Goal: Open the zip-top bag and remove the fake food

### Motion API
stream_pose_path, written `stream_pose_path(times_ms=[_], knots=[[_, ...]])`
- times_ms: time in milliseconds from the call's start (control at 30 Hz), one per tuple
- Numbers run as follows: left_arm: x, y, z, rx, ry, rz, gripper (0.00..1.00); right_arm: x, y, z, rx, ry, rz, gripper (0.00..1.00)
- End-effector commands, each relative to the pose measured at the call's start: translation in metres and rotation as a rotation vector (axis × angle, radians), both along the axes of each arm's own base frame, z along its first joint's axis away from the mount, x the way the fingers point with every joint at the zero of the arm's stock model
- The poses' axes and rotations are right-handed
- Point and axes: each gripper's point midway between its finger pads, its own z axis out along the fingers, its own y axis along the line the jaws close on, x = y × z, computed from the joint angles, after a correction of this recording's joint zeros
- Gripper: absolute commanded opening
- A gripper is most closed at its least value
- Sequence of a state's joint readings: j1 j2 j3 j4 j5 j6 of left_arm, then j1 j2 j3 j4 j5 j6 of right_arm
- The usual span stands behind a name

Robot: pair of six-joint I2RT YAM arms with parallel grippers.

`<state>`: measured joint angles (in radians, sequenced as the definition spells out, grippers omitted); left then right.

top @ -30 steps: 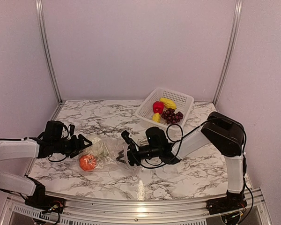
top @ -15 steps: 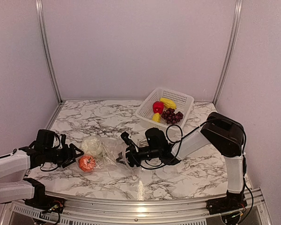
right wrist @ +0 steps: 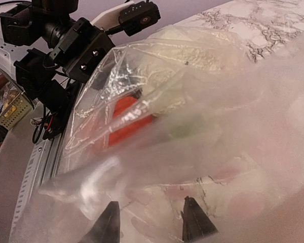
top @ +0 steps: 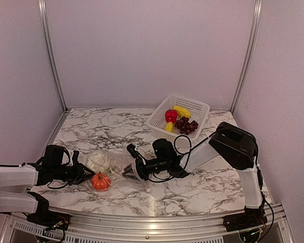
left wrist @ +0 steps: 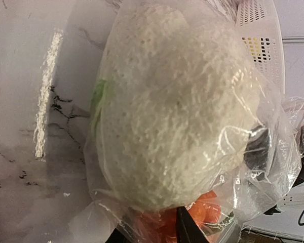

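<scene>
The clear zip-top bag lies on the marble between my two grippers. It holds two pieces of fake food: a white lumpy piece and an orange round piece. My left gripper is at the bag's left end. In the left wrist view its fingertips have closed in on crumpled bag film, with the orange piece just behind and the white piece filling the view. My right gripper is at the bag's right end. Its jaws stand apart, with hazy bag film draped over them.
A white perforated basket stands at the back right, holding a red apple, yellow fruits and a dark grape bunch. The table's near edge rail runs just below both arms.
My left gripper pulled back left, then returned to the bag's left end and narrowed its jaws on the film. The orange piece shifted slightly right. My right gripper edged left.
</scene>
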<state>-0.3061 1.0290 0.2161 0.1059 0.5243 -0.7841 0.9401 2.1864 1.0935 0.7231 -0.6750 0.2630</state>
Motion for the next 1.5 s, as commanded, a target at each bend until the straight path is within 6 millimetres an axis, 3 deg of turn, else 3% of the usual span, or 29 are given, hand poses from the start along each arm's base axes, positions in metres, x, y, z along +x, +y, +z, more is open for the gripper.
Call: stream_pose_path(times_ms=[0,200,667,900,967,1200,1300,1467], knots=[[0.009,-0.021,0.003,-0.045,-0.040,-0.045,0.21,-0.011,0.008,-0.001,0.018,0.032,0.066,0.41],[0.030,-0.056,0.013,-0.103,-0.087,-0.079,0.00,-0.014,0.011,0.002,0.025,0.036,0.089,0.47],[0.060,-0.100,0.023,-0.189,-0.128,-0.086,0.00,-0.013,0.020,-0.005,-0.048,-0.041,0.067,0.55],[0.060,-0.115,0.021,-0.218,-0.119,-0.112,0.00,-0.002,0.021,-0.015,-0.117,-0.088,0.009,0.86],[0.060,-0.115,0.021,-0.229,-0.117,-0.108,0.00,-0.002,0.021,-0.018,-0.126,-0.098,0.007,0.88],[0.062,-0.119,0.022,-0.229,-0.120,-0.115,0.00,-0.002,0.034,-0.032,-0.189,-0.143,0.009,0.86],[0.061,-0.118,0.021,-0.219,-0.118,-0.121,0.00,0.001,0.033,-0.031,-0.197,-0.152,-0.011,0.78],[0.061,-0.107,0.021,-0.175,-0.123,-0.116,0.00,0.005,0.023,-0.024,-0.209,-0.171,-0.039,0.56]])
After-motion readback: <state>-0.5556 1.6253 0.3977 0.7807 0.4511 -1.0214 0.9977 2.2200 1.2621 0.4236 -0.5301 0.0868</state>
